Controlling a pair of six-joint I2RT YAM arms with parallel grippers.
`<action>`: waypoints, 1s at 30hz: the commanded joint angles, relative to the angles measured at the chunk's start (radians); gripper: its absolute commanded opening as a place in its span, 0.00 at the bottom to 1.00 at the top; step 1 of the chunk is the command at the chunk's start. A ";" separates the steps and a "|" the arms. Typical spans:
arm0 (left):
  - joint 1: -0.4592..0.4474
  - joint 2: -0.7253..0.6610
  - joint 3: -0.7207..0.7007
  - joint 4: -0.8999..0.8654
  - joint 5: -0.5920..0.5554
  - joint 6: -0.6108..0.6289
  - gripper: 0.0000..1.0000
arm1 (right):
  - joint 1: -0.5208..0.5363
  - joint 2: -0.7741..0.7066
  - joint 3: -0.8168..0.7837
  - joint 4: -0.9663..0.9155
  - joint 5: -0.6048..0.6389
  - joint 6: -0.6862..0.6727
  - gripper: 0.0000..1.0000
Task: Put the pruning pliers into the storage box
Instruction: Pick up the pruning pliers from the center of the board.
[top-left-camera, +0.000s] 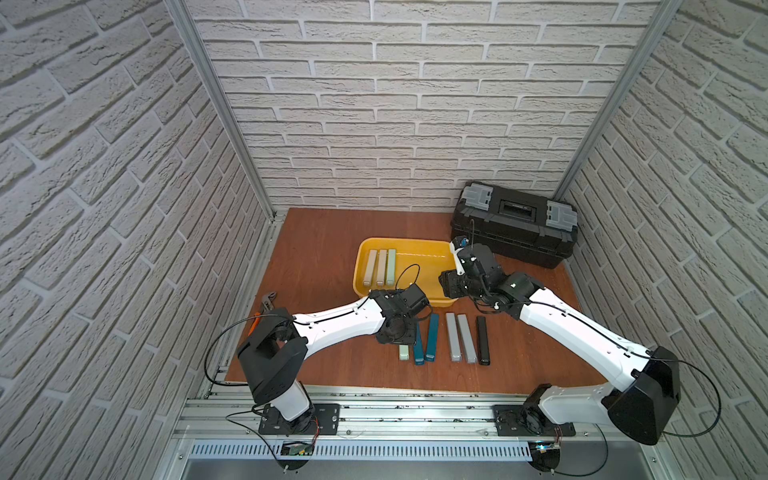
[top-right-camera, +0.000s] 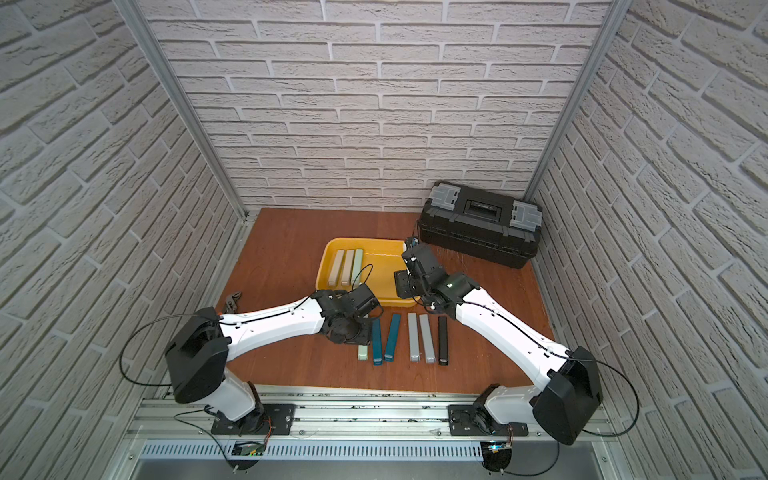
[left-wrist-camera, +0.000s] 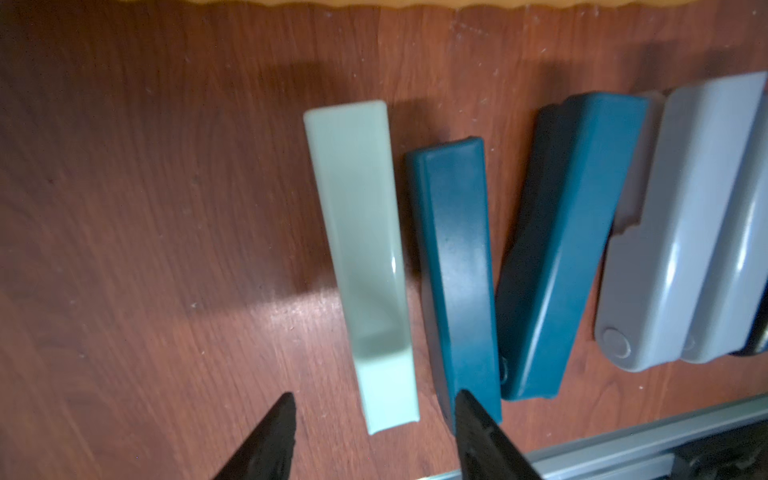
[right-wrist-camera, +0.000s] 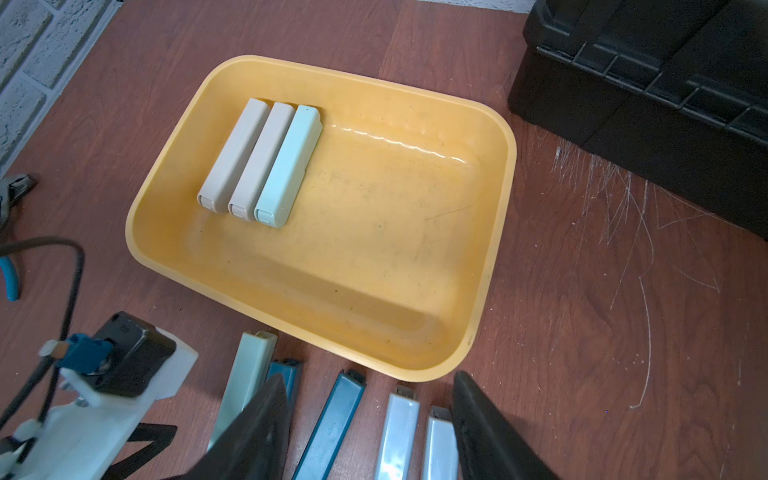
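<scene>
The yellow storage box (top-left-camera: 419, 266) (right-wrist-camera: 374, 232) holds three staplers side by side at its left end: two beige (right-wrist-camera: 232, 156) (right-wrist-camera: 262, 160) and one mint green (right-wrist-camera: 289, 166). In front of the box several more lie in a row on the table: mint green (left-wrist-camera: 365, 249), two teal (left-wrist-camera: 457, 270) (left-wrist-camera: 569, 232), two grey (top-left-camera: 453, 336) (top-left-camera: 466, 338) and black (top-left-camera: 482, 340). My left gripper (left-wrist-camera: 374, 399) is open low over the near end of the mint bar, its fingers either side and apart from it. My right gripper (right-wrist-camera: 370, 378) hangs open and empty over the box's near right corner.
A black toolbox (top-left-camera: 515, 224) with grey latches stands at the back right, close to the box. Orange-handled pliers (top-left-camera: 266, 305) lie at the left edge behind my left arm. An aluminium rail (top-left-camera: 374, 399) runs along the table's front edge.
</scene>
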 joint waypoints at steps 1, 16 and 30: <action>-0.003 0.018 -0.015 0.029 0.018 -0.014 0.61 | 0.006 0.006 -0.012 0.010 0.011 0.009 0.64; 0.021 0.070 -0.027 0.012 0.031 -0.009 0.57 | 0.006 0.035 -0.006 0.023 0.001 0.009 0.64; 0.056 0.158 0.021 0.009 0.040 0.046 0.56 | 0.005 0.036 -0.012 0.025 -0.007 0.012 0.64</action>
